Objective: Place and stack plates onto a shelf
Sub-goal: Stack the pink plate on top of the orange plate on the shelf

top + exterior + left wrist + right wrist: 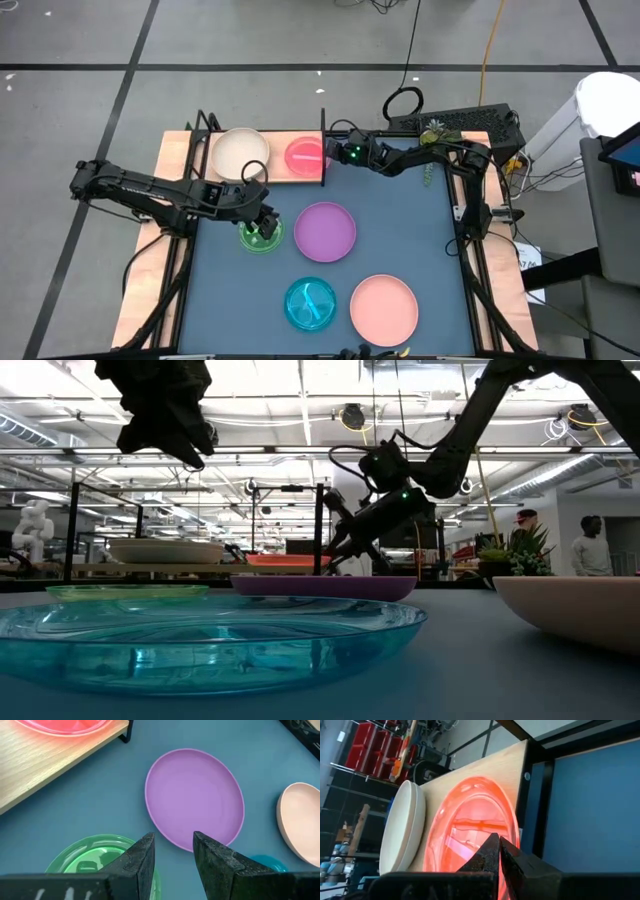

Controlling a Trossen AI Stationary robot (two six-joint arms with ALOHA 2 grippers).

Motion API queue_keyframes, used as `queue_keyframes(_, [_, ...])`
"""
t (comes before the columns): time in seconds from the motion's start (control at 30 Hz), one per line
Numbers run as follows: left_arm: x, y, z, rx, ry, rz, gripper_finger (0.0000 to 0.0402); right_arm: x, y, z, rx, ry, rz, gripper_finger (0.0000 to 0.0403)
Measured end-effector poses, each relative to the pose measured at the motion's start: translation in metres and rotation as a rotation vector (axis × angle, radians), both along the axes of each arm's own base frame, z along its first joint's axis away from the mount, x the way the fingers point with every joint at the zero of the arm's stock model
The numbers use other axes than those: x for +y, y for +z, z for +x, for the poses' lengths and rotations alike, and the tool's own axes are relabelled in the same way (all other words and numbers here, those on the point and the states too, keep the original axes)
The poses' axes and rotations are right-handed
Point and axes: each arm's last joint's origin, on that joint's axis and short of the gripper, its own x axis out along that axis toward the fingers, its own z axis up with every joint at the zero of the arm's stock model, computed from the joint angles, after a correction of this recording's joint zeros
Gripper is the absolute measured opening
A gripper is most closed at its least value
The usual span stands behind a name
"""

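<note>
The wooden shelf point(282, 178) stands at the table's far left and carries the cream plate point(240, 152) and the small magenta plate point(300, 155), both resting flat on its board. My right gripper point(330, 153) is at the magenta plate's right rim, shut on nothing. My left gripper point(266, 226) hovers open, well above the small green plate point(250, 240), which lies on the dark blue tabletop. Also flat on the table are the purple plate point(325, 230), the teal plate point(311, 303) and the salmon plate point(384, 307). The blue-white and orange plates are hidden or out of view. My right gripper holds nothing; it is at the magenta plate's rim point(512, 837), on the side toward the table's right, with its two fingers closed. The fingers point(340, 545) come slanting down from the table's right. The plate lies on the shelf board point(495, 770) beside the cream plate point(402, 830).
A black upright point(323, 145) stands at the shelf's right end, close to my right gripper. Bare tabletop lies right of the purple plate point(195, 795). A keyboard and a small plant point(435, 130) sit beyond the table's far right corner. People show in the room behind point(592, 545).
</note>
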Motion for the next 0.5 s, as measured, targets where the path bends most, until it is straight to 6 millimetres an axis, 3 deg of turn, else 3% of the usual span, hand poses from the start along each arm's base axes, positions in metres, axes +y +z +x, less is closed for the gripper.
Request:
queue_keyframes(0.2, [0.0,0.0,0.0,-0.001,0.001,-0.001,0.0138,-0.009,0.017,-0.018,0.093,-0.021,-0.001,0.0])
queue_keyframes(0.33, [0.0,0.0,0.0,-0.001,0.0,0.0,0.0138,-0.013,0.018,-0.027,0.14,-0.002,0.026,0.0])
queue_keyframes(0.5, [0.0,0.0,0.0,0.003,-0.016,0.014,0.0138,-0.007,0.009,-0.022,0.142,0.011,0.085,0.0])
